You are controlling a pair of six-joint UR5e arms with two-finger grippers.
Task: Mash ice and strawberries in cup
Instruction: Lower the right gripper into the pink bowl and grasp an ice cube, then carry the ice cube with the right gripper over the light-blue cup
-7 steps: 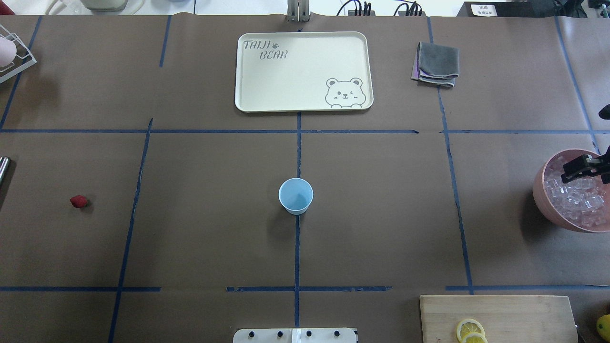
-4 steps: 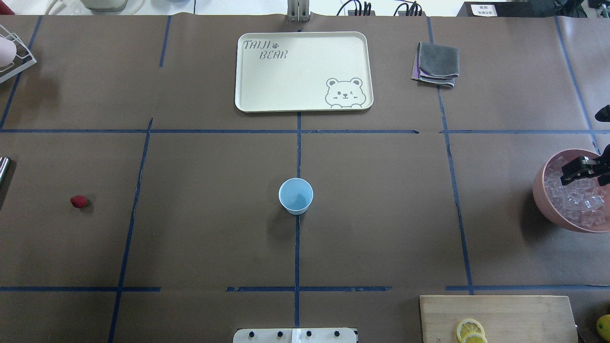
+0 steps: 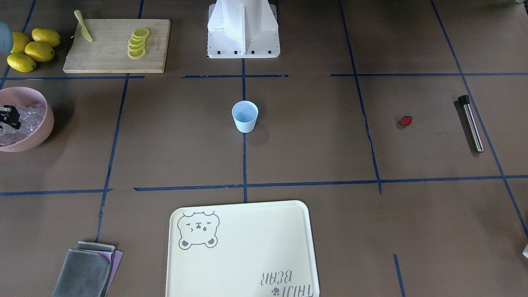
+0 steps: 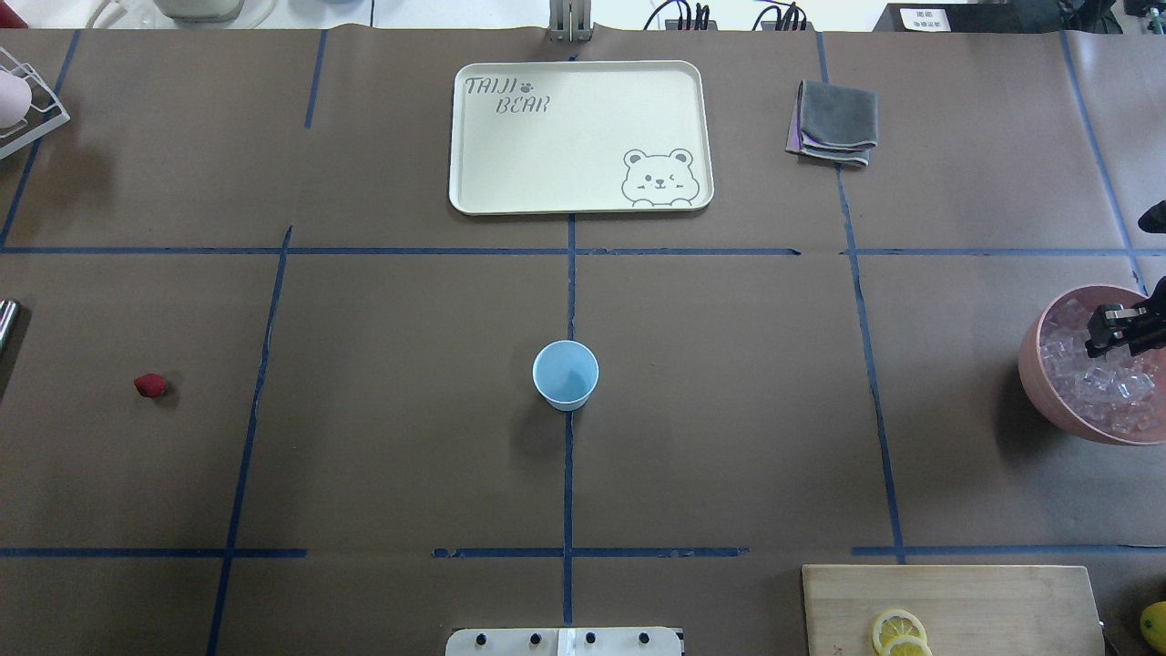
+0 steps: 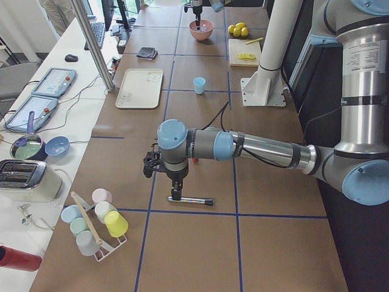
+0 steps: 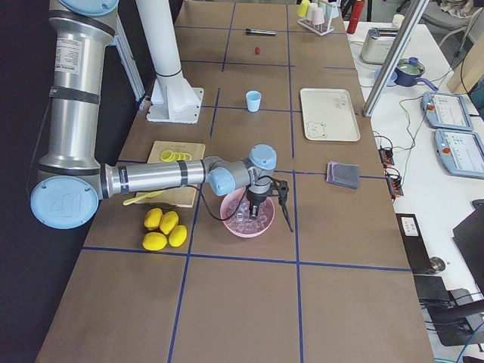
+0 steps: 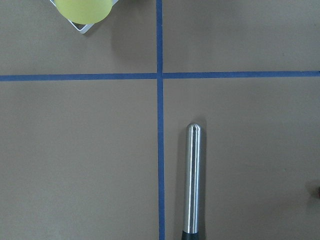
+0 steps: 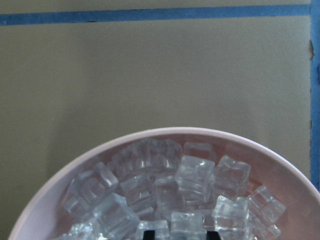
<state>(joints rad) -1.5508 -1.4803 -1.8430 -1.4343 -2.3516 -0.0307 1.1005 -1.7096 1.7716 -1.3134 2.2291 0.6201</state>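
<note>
Overhead: behind robot, looks forward and down on bench [image 4: 729, 410]; cup [image 4: 566, 374] central, pink bowl [image 4: 1038, 383] at right edge. Front-facing: opposite side, steep, robot base at top; same cup [image 3: 245, 116], bowl [image 3: 43, 123] now at left edge. Two end views look along bench from either end; both share the cup [image 5: 199, 84] [image 6: 253, 100]. Left wrist: close, straight down on a steel rod [image 7: 193, 180]. Right wrist: very close over the bowl rim [image 8: 165, 132]

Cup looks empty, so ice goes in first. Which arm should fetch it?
Right. Its end effector is already over the ice in the pink bowl, while the left arm hangs over the metal muddler, far from it.
</note>
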